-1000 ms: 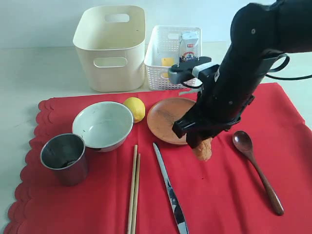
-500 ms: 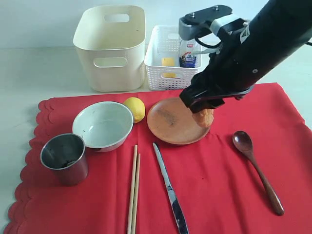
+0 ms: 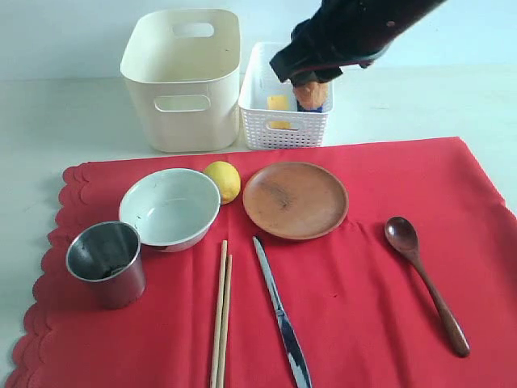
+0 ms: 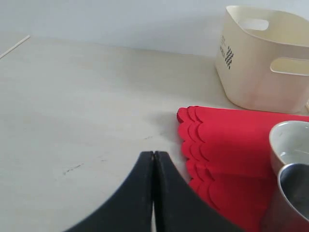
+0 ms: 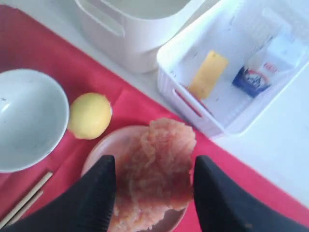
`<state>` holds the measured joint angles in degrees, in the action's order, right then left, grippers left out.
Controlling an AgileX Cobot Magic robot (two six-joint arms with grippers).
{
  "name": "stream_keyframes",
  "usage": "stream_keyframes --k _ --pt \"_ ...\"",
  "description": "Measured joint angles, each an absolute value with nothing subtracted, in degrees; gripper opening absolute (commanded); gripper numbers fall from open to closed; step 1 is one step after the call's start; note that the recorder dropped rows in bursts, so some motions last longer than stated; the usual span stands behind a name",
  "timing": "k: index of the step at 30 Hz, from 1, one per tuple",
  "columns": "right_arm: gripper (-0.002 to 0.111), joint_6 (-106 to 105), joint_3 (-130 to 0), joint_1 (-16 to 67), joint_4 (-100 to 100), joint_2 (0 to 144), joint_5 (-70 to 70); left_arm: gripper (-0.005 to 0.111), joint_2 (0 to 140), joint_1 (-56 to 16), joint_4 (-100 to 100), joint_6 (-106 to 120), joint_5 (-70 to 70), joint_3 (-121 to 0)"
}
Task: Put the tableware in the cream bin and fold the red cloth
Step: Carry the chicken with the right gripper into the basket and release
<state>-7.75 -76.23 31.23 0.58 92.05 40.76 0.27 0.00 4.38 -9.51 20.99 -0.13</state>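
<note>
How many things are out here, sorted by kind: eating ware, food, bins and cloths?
Tableware: 6 (bowl, cup, plate, chopstick pair, knife, spoon)
Food and drink: 4 (lemon, cheese, milk carton, nugget in the right pincer)
Bins: 2 (cream bin, white basket)
Cloths: 1 (red cloth)
Total: 13

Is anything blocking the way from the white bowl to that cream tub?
Nothing visible does. Only bare red cloth and table lie between the white bowl and the cream bin behind it. The lemon sits beside the bowl, off that line.
</note>
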Motion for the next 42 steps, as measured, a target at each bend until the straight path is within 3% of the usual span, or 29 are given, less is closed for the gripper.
stream_keyframes --k 16,30,42 --pt "0.000 -5.49 -94.16 21.80 -2.26 114.86 34.22 0.000 0.27 0.00 4.38 -9.51 20.99 -0.13" --pt "0.001 -5.47 -105.35 21.36 0.00 130.72 32.41 0.000 0.27 0.00 4.38 -9.51 20.99 -0.13" --pt "0.050 -6.16 -105.49 21.36 0.00 131.34 32.53 0.000 0.27 0.00 4.38 -9.51 20.99 -0.13"
